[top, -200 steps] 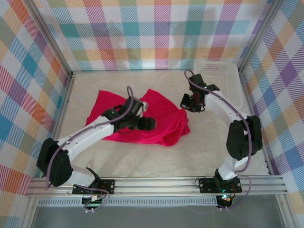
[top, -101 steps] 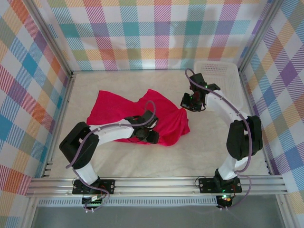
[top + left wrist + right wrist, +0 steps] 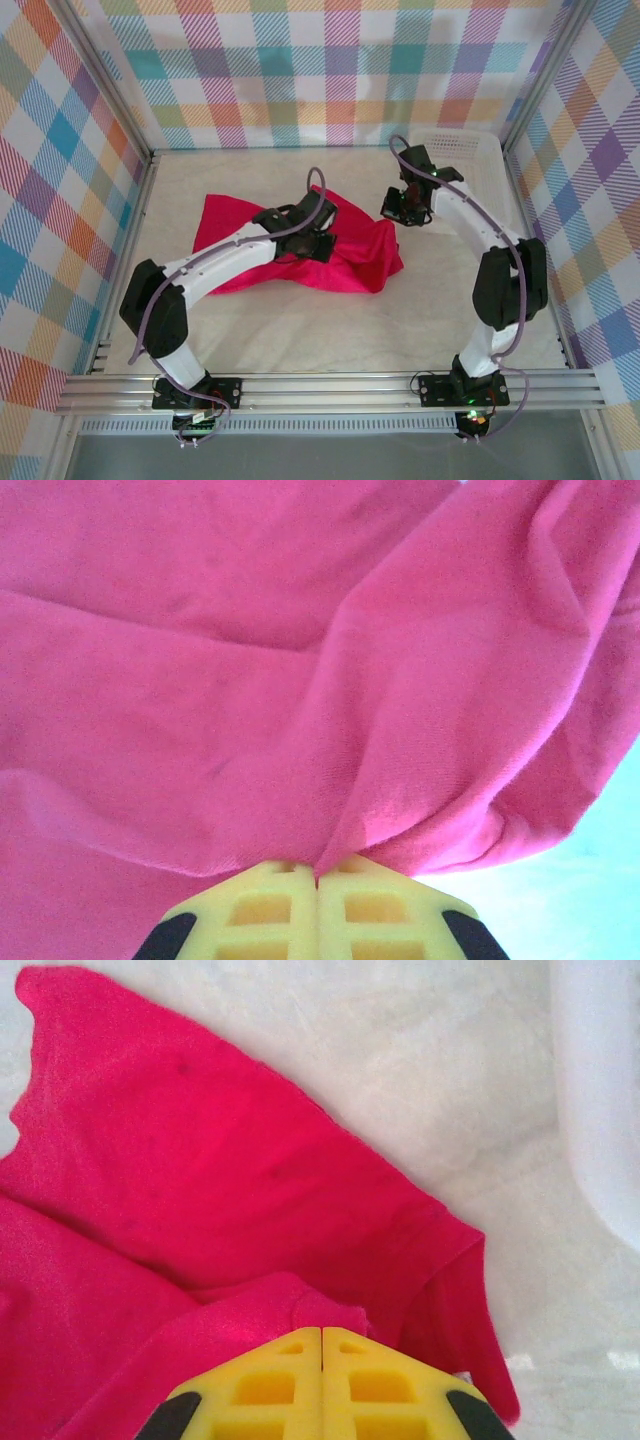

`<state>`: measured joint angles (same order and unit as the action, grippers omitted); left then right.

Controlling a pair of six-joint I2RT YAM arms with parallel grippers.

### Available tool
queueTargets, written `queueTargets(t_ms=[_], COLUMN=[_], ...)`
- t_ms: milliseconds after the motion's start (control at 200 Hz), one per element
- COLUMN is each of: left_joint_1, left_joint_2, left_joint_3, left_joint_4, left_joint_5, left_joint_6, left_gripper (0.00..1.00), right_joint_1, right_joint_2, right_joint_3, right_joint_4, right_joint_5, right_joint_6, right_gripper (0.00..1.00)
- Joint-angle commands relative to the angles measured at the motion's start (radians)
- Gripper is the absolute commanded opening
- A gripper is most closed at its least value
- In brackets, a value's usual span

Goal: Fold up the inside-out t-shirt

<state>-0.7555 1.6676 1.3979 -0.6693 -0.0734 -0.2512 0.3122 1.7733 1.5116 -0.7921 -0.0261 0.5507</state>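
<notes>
Left claw is pinching the t-shirt (image 3: 355,262) tight; right claw (image 3: 321,1333), nearer the basket (image 3: 472,141), should grip it too before they pull apart evenly to flatten it.

Middle of the t-shirt (image 3: 362,262) is hidden under the left arm (image 3: 228,256); its edges are cut off in both wrist views. The basket (image 3: 600,1080) is blurred and cropped.

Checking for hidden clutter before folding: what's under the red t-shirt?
The t-shirt lies bunched on the pale table, which shows all round its edges. Anything beneath the fabric is covered, as is cloth under the left arm.
</notes>
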Motion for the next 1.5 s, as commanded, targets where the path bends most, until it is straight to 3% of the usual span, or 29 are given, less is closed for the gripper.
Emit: queueTargets(t_ms=[0,115,190,270,370,495,605,750,960,1000,1065,1105,1300,1405,1495], left_joint_1=[0.065,0.087,0.087,0.087,0.095,0.113,0.125,0.137,0.151,0.156,0.168,0.18,0.285,0.315,0.305], left_joint_2=[0.024,0.068,0.093,0.102,0.1,0.09,0.075,0.043,0.016,0.013,0.009,0.01,0.123,0.24,0.28], left_joint_3=[0.004,-0.022,-0.039,-0.065,-0.093,-0.109,-0.118,-0.143,-0.179,-0.183,-0.181,-0.171,0.001,0.123,0.127], left_joint_4=[-0.047,0.017,0.045,0.071,0.1,0.117,0.114,0.12,0.14,0.14,0.135,0.13,0.079,0.012,0.062], left_joint_5=[0.026,0.104,0.152,0.172,0.195,0.223,0.241,0.25,0.276,0.276,0.276,0.274,0.262,0.288,0.34], left_joint_6=[0.017,-0.021,-0.044,-0.065,-0.087,-0.101,-0.103,-0.106,-0.118,-0.12,-0.122,-0.127,-0.258,-0.333,-0.377], left_gripper=[0.0,0.0,0.0,0.0,0.0,0.0,0.0,0.0,0.0,0.0,0.0,0.0,0.0,0.0,0.0], right_joint_1=[-0.007,-0.007,0.004,0.035,0.105,0.222,0.289,0.308,0.313,0.314,0.314,0.314,0.314,0.317,0.351], right_joint_2=[0.057,0.041,-0.018,-0.1,-0.193,-0.239,-0.18,-0.046,0.108,0.124,0.123,0.102,-0.095,-0.215,-0.321], right_joint_3=[0.044,0.029,-0.024,-0.092,-0.194,-0.322,-0.342,-0.289,-0.221,-0.205,-0.168,-0.143,-0.021,-0.1,-0.297], right_joint_4=[-0.05,-0.056,-0.046,-0.044,-0.016,0.097,0.176,0.239,0.326,0.322,0.28,0.243,0.087,0.142,0.286], right_joint_5=[0.021,-0.037,-0.072,-0.077,-0.088,-0.152,-0.164,-0.165,-0.166,-0.155,-0.136,-0.122,-0.039,-0.143,-0.276], right_joint_6=[-0.032,-0.033,-0.039,-0.038,-0.008,0.066,0.106,0.122,0.159,0.158,0.14,0.12,0.002,-0.009,-0.01], right_gripper=[0.0,0.0,0.17,0.23,0.23,0.13,0.15,0.28,0.32,0.28,0.08,0.0,0.0,0.0,0.0])
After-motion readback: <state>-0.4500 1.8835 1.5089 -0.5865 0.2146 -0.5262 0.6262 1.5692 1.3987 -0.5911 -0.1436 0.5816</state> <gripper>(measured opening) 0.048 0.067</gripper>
